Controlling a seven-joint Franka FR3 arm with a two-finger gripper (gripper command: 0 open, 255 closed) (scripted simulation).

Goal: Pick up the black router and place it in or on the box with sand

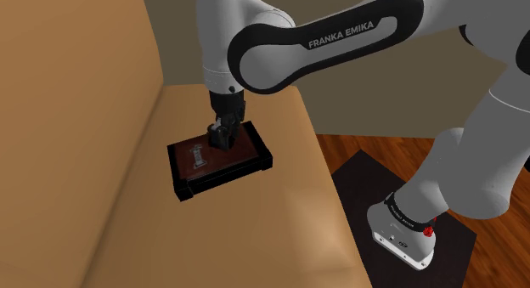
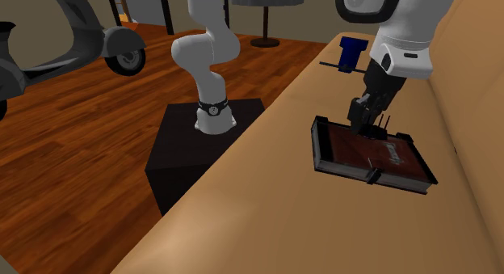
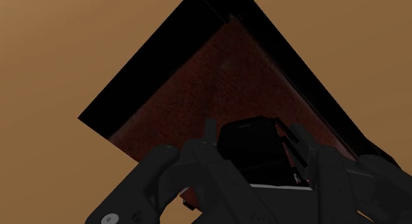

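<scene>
Running along the dark joint cover of the white arm (image 1: 476,150) are the white capitals "FRANKA EMIKA" (image 1: 352,36), the one piece of writing that can be read. A faint pale mark on the black router (image 3: 251,147) is too small to make out.

The all-black end effector (image 1: 222,135) hangs over the box with sand (image 1: 225,177), and its fingers (image 3: 210,131) are clamped on the router from both sides. The router is a small matte block with squared edges. Thin antennas rise beside the fingers in the second exterior view. It sits low over the sand (image 3: 218,84), at the end of the box nearer the arm's wrist. Whether it touches the sand cannot be told.

The box is a shallow black rectangular tray with a raised rim, and its filling is a grainy reddish brown. A small grey upright object (image 1: 198,155) stands in the sand, just beside the end effector.

The tray lies flat on a tan sofa seat (image 1: 280,235), smooth and plain. A blue object (image 2: 353,52) rests farther along the seat. The black stand (image 2: 194,163) sits on a glossy wood-plank floor (image 2: 81,151), and a grey scooter (image 2: 81,30) is parked well apart from it.
</scene>
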